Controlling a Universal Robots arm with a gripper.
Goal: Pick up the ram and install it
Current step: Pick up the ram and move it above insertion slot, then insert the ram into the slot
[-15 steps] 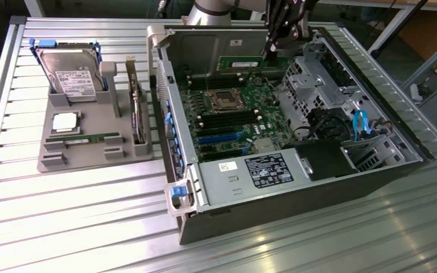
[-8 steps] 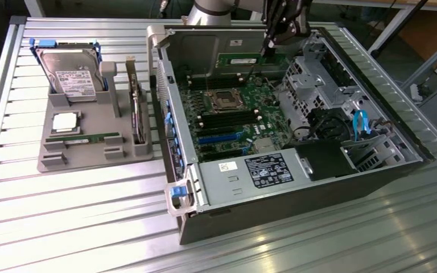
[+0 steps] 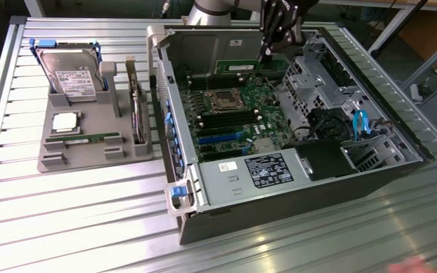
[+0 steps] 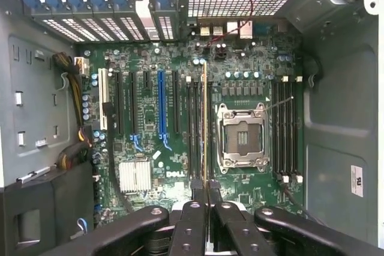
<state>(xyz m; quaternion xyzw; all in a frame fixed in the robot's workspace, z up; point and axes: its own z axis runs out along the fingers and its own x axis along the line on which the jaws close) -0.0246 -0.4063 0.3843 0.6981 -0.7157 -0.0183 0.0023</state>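
The bench (image 3: 89, 227) is a slatted metal top, bare and shiny along its near edge. It stands in a workshop-like room, with frame legs and a wooden panel beyond its far corner at the exterior view's right.

An open computer case (image 3: 295, 213) lies on its side across the middle of the bench, with the main board (image 3: 238, 122) facing up. A grey tray (image 3: 74, 156) sits near the bench's edge at the exterior view's left and holds a spare stick (image 3: 89, 138), well apart from the work.

The gripper (image 4: 208, 199) is inside the case, its fingers (image 4: 193, 223) pressed together on the middle part of the ram (image 4: 204, 118). In the wrist view the ram shows edge-on, running along the memory slots (image 4: 193, 130) just beside the processor socket (image 4: 241, 136). I cannot tell how high it hangs above them.

The likely trouble is alignment:
- If the stick comes down tilted or a slot over, it could jam on the end latches or bend.
- With only the middle part pinched, the stick could pivot under pressure.
- If it drifts sideways, it could reach the open socket.
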